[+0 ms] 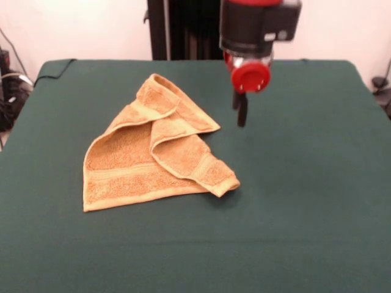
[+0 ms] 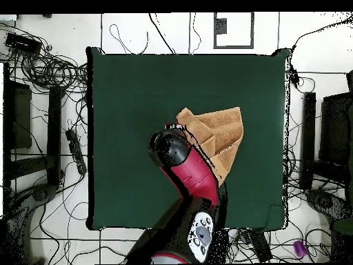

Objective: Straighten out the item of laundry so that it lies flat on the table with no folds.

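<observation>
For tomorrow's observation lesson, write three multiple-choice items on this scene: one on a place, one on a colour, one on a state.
1. In the front view, where is the gripper relative to the towel?
A. right of it
B. left of it
C. directly on it

2. What colour is the table cloth?
A. white
B. dark green
C. blue

3. How does the towel lie?
A. spread flat
B. rolled into a tube
C. folded over itself

Answers: 1 A, the gripper hangs beyond the towel's right edge. 2 B, green surrounds the towel. 3 C, layers overlap in flaps.

towel [image 1: 149, 162] [image 2: 219, 136]: orange-tan terry, paler bands | state: crumpled, corners folded over itself | location: lying on green worktop [image 1: 305, 183] [image 2: 131, 103]
</observation>
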### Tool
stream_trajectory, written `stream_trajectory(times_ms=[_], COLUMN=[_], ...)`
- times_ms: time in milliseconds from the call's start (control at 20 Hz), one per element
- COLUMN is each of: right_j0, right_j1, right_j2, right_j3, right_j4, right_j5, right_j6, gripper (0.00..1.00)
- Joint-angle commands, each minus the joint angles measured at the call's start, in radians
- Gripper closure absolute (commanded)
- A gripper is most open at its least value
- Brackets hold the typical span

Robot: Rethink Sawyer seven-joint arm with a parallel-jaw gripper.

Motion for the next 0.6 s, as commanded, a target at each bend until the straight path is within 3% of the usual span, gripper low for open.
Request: stream_trajectory(times_ms=[50,200,600], right_j0=[-0.055,-0.082,-0.166], right_j1=[-0.094,-0.134,-0.205], right_j2=[0.0,-0.024,0.04], right_j3=[0.207,0.22,0.253], right_j4=[-0.197,-0.322,-0.508], right_j5=[0.063,0.089,0.088], right_j6=[-0.032,-0.099,-0.108], gripper=[0.0,0.0,0.0])
